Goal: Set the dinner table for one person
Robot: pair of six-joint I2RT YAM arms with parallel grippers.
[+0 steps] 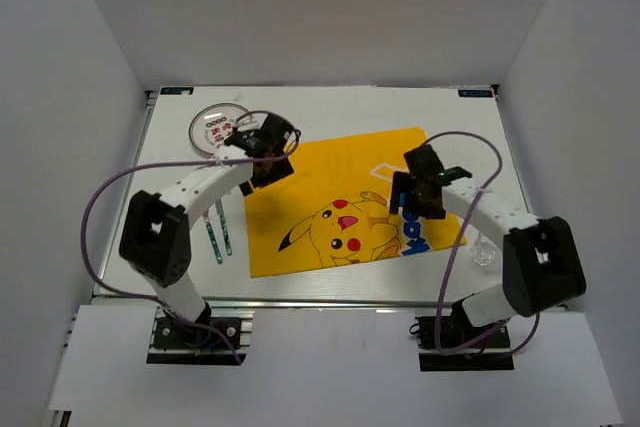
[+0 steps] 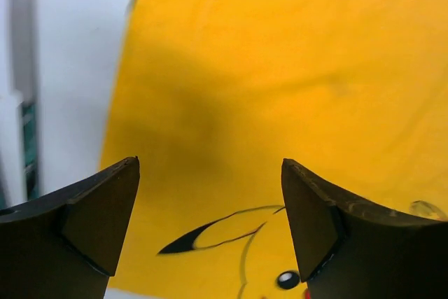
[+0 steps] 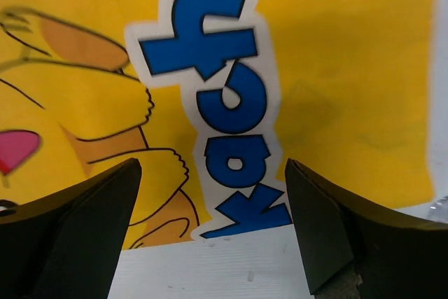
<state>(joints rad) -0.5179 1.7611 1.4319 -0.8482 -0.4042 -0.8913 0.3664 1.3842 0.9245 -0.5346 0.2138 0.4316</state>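
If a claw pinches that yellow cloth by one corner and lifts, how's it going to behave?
The cloth is probably floppy: it lies thin and flat on the table, so it would likely drape. It looks light, so a push may bunch it.

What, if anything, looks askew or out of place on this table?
The yellow Pikachu cloth lies crooked, its edges slanted against the straight edges of the table. The plate, cutlery and clear glass all sit off the cloth, scattered to its sides. Nothing looks spilled or broken.
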